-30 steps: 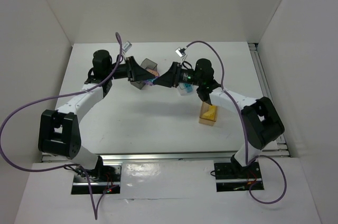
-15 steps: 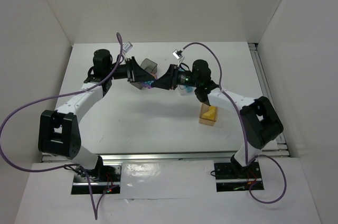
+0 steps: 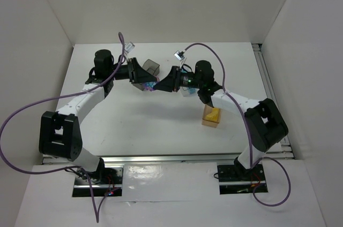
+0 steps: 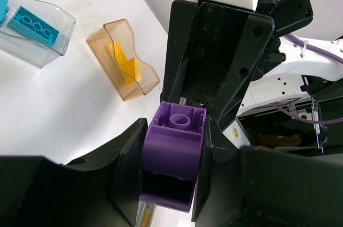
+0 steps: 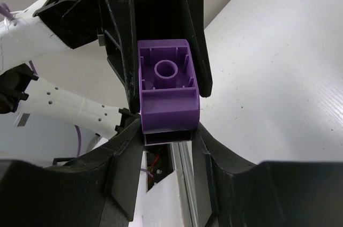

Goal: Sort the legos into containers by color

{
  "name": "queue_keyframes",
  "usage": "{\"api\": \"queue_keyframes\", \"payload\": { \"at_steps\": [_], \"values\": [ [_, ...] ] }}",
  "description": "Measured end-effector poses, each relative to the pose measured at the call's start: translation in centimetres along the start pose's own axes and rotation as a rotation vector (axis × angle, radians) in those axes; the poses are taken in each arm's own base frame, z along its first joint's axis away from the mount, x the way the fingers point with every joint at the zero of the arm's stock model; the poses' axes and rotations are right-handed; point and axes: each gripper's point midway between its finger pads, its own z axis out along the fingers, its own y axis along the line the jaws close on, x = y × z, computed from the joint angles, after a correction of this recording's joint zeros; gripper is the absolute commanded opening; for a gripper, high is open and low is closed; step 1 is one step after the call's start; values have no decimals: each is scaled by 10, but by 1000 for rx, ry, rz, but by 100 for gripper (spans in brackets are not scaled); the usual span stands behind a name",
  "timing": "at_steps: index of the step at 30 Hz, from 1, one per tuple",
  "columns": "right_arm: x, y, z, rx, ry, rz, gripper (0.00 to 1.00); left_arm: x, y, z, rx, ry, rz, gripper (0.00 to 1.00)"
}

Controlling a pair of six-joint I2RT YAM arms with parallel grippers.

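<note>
While my two arms meet above the middle of the table (image 3: pixel 134 125), my left tool (image 4: pixel 172 152) is clamped on a purple brick (image 4: pixel 174 138), one finger pressed against each side. My right tool (image 5: pixel 167 136) is closed on the same brick from the opposite end, so it is held off the table between the two. Beyond it, in the left wrist view, a teal brick (image 4: pixel 33 24) lies in the clear bin (image 4: pixel 56 42). A yellow brick (image 4: pixel 127 65) sits in the amber bin (image 4: pixel 140 91) just beside it.
</note>
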Motion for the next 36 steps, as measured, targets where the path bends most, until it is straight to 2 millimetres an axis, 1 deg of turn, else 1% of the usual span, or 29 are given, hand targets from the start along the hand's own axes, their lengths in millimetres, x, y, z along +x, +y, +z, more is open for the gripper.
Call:
{"api": "queue_keyframes", "payload": {
  "at_steps": [1,2,3,6,9,10,16,19,21,23,25,28,30,32,36],
  "values": [
    [1,-1,0,2,2,-1,13,0,0,0,0,0,0,20],
    [1,-1,0,4,5,-5,13,0,1,0,-1,0,-1,14],
    [2,-2,-1,6,7,-9,12,0,1,0,-1,0,-2,11],
    [4,-7,-3,41,24,-27,10,2,5,2,-5,6,-15,6],
    [7,-11,-7,102,39,-54,9,4,9,4,-7,15,-31,3],
    [8,-11,-8,124,42,-71,9,5,9,5,-4,19,-35,0],
    [10,-10,-14,194,51,-143,8,5,3,10,14,30,-48,0],
    [14,-13,-16,210,65,-161,8,4,4,12,8,24,-63,0],
    [22,-22,-20,255,90,-148,8,-3,12,12,-20,4,-78,0],
    [29,-37,-27,316,107,-122,8,-15,17,11,-48,-21,-80,0],
    [37,-47,-34,359,126,-102,8,-28,21,11,-78,-46,-70,0],
    [48,-54,-44,397,145,-83,8,-44,28,12,-122,-70,-52,0],
    [52,-55,-49,414,149,-81,8,-51,37,12,-176,-87,-54,0],
    [52,-55,-54,431,144,-82,8,-59,52,12,-263,-106,-67,0],
    [47,-54,-62,470,128,-90,8,-77,100,3,-531,-166,-89,0]
  ]
}}
